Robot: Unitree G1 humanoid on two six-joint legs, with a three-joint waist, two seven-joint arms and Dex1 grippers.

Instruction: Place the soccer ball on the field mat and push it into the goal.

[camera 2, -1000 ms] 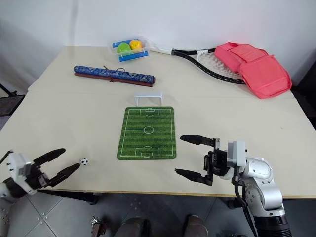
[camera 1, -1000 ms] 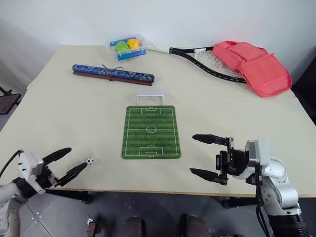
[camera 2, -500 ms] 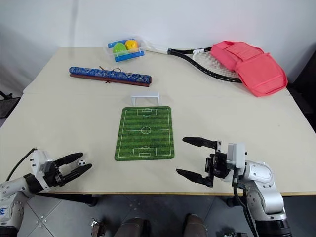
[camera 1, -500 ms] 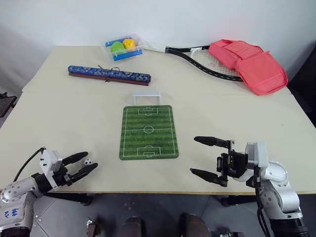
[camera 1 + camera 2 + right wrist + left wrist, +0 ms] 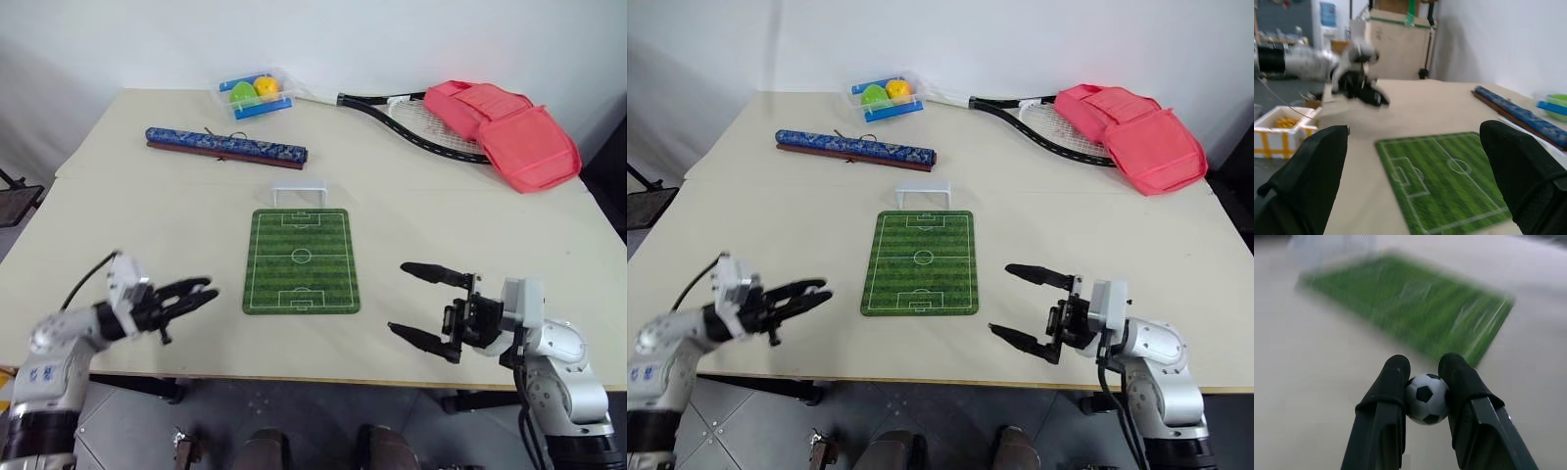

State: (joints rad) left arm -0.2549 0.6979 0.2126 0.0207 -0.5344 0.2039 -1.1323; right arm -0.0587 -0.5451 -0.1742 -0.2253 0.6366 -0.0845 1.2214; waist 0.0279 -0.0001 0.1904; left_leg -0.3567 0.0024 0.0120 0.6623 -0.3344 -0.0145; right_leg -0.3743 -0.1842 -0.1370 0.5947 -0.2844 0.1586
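Black fingers point(image 5: 1385, 396) of the left gripper point(image 5: 1425, 382) pinch the ball point(image 5: 1426, 399) across its middle, left of the mat point(image 5: 301, 260). Tiny, smooth, probably light: it may squirt free. Right gripper point(image 5: 428, 305) spread, empty.

The worktop point(image 5: 147, 225) is seen as a smooth, matt beige surface. The field mat point(image 5: 301, 260) is given a flat, matt, printed finish. The soccer ball point(image 5: 1426, 398) is finished smooth with a slight sheen, and the left pincer point(image 5: 1424, 382) fingers point(image 5: 1382, 411) look like matt black plastic. The goal point(image 5: 298, 189) appears as thin white plastic or wire. The tray point(image 5: 254, 93) is of clear glossy plastic. The racket cover point(image 5: 505, 132) looks to be soft red cloth.
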